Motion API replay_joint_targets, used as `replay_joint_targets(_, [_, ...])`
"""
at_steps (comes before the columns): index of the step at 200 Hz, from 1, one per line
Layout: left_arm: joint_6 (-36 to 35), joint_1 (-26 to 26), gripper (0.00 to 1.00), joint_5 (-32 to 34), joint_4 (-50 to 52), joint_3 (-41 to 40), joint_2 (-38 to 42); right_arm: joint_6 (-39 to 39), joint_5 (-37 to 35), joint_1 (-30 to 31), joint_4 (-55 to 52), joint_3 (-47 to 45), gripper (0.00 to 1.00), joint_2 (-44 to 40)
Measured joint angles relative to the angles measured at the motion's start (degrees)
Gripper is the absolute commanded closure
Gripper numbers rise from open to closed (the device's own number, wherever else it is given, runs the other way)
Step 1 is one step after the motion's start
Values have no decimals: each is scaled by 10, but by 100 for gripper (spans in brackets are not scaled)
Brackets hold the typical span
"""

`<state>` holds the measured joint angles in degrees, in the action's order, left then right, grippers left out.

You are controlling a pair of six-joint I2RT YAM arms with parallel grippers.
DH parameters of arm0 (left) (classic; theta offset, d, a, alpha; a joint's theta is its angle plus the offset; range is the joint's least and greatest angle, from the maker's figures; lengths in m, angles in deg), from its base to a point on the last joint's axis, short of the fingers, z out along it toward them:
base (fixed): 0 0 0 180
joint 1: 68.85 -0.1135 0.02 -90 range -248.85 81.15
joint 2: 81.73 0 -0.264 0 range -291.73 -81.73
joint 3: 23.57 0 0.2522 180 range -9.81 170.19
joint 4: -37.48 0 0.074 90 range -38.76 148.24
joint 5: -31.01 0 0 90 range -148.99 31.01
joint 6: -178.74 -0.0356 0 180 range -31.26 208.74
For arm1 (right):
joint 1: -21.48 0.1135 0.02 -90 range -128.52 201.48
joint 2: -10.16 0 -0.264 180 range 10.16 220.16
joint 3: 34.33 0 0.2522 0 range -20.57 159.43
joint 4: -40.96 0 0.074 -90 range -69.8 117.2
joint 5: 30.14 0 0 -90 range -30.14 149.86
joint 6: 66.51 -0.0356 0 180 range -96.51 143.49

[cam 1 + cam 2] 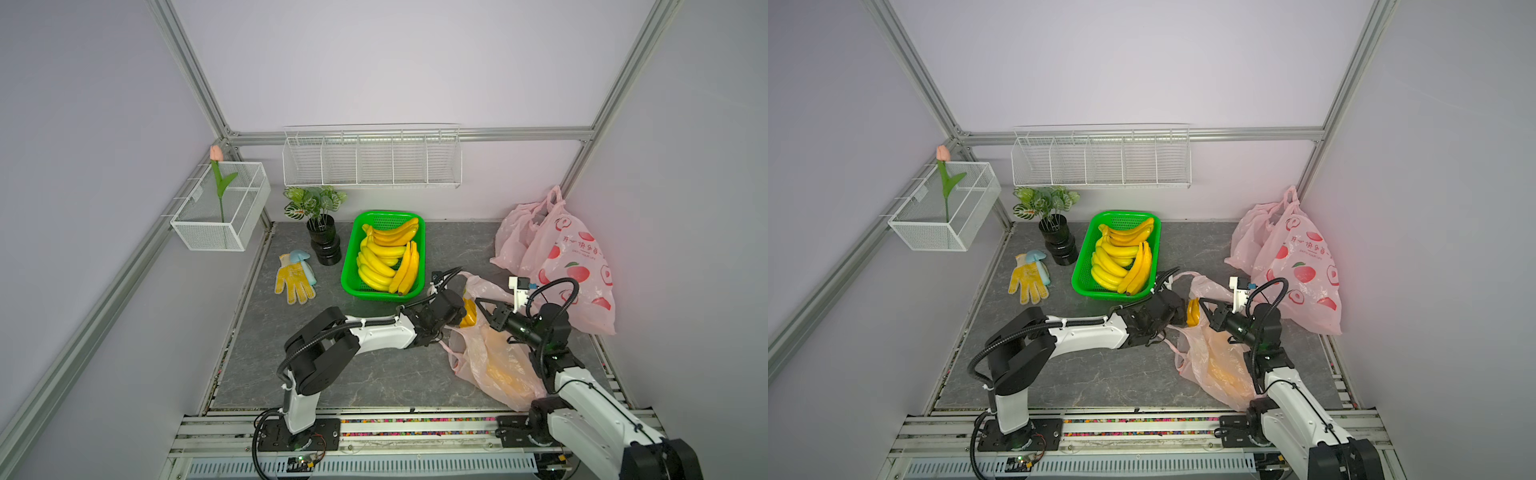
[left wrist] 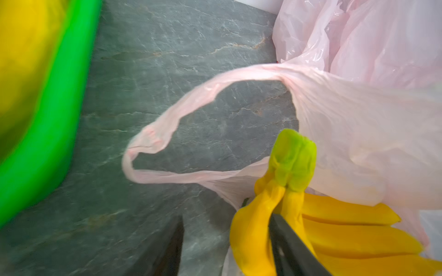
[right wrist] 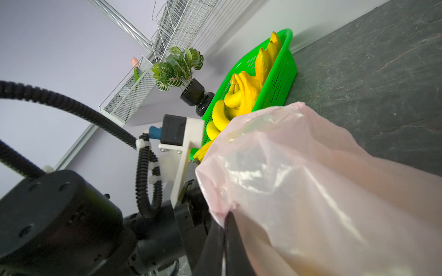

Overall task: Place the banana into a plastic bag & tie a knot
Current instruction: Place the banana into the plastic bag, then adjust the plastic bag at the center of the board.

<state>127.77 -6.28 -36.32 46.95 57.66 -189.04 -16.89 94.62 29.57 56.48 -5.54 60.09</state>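
Left gripper [image 2: 227, 216] is gaping beside the stiff banana bunch [image 2: 346, 229]. Right gripper [image 3: 224, 222] is pinching the flimsy plastic bag [image 3: 311, 191] at its twelve-o'clock rim. The handle loop [image 2: 153, 139] is probably offering the best hold.

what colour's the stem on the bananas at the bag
Green stem, clearest in left wrist view.

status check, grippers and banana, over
Left gripper open, jaws astride banana bunch at plastic bag mouth. Right gripper shut on bag rim, holding it up. Loose handle loop beside bunch.
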Motion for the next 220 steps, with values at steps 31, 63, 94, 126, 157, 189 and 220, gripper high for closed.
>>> replay_joint_targets(31, [-87, -9, 24, 19, 33, 7, 63, 17, -3, -1, -29, 0, 93, -14])
replay_joint_targets(63, [-186, -26, 23, 26, 93, 104, 35, 28, -5, -2, -52, 0, 93, -26])
replay_joint_targets(94, [-253, -41, 24, 24, 140, 163, -18, 32, -6, -6, -69, 0, 94, -47])
replay_joint_targets(126, [-291, -59, 24, -1, 181, 185, -61, 36, -7, -9, -82, 0, 93, -61])
replay_joint_targets(157, [-310, -74, 30, -37, 201, 203, -86, 36, -7, -9, -85, 0, 93, -61])
replay_joint_targets(189, [-315, -81, 41, -55, 213, 257, -125, 36, -6, -9, -85, 0, 93, -61])
replay_joint_targets(220, [-311, -92, 53, -63, 221, 290, -157, 36, -6, -9, -85, 0, 93, -61])
